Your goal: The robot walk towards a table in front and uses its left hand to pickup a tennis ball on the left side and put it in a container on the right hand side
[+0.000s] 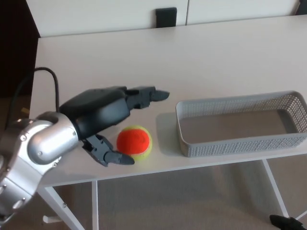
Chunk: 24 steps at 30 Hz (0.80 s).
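My left hand (103, 120) hangs low over the tabletop (216, 57) near its front edge, toward the left corner. It is open and holds nothing. The fingers (148, 94) reach out to the right past the far side of the ball (135, 142). My thumb (109, 155) lies on the near side, its tip at the ball's lower left. The ball sits in the gap between them, resting on the tabletop. I cannot tell whether the thumb tip touches it or only overlaps it in this view.

The ball is round, so it has no long axis. Its orange face is turned up, and a yellow-green band shows along its lower right. My palm and thumb cover a little of its left edge.

The basket (240, 145) stands just right of the ball, apart from it, by the front edge. Its long axis runs left to right along that edge, and its right end reaches the picture's border. Nothing shows inside it.

My silver forearm (45, 143) is cut off at the lower left, with a black cable (48, 72) looping above it. A dark block (166, 17) at the far edge is too unclear to name; the dark shape at the lower right is the fingers of my right hand.
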Available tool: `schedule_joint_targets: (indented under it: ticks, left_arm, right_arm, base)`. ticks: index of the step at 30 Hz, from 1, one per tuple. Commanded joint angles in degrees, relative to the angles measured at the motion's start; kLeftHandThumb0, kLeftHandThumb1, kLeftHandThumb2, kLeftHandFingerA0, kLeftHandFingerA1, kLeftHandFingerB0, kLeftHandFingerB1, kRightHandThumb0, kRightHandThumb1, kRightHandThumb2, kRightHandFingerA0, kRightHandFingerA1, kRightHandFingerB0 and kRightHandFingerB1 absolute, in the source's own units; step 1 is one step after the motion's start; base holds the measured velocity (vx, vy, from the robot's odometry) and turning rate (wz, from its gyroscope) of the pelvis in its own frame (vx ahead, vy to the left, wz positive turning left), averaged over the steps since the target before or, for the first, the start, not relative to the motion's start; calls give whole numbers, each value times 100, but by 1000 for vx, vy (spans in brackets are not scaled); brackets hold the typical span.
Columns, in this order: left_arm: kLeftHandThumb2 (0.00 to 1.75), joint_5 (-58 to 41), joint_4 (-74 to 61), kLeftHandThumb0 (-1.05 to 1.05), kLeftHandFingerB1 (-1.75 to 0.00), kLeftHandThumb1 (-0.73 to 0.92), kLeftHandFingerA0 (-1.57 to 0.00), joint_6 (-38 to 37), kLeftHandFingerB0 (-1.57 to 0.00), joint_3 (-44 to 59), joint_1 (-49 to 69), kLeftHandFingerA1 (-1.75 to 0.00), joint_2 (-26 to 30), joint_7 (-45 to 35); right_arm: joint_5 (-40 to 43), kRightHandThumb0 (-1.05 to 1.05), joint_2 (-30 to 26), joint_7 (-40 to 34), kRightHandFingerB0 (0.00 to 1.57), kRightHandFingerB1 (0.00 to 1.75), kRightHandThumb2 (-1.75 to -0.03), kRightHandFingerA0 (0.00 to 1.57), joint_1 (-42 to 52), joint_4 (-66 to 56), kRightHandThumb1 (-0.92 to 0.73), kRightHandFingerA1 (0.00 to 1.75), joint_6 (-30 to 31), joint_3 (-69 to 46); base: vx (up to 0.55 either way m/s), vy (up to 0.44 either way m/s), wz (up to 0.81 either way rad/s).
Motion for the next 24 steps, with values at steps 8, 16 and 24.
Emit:
schedule_joint_targets:
  ticks: [8,16,24]
  left_arm:
    - [69,2384,871,-43,-21,30,0,586,0,-1001,-433,-26,-249,13]
    - [56,2829,1188,-43,-24,45,-13,431,-9,-1072,-331,-30,-511,520]
    - [63,3170,1412,-47,-32,43,-17,182,-11,-1074,-130,-36,-814,982]
  right_arm:
    - [-106,-24,-222,-55,39,41,-58,58,-35,-128,-62,51,237,81]
    - [-146,-24,-254,-30,41,43,-58,57,-77,-207,-62,53,197,139]
    - [-230,-26,-285,0,42,43,-58,56,-30,-297,-63,53,208,234]
  base:
    - [0,0,0]
    - [0,0,0]
    - [0,0,0]
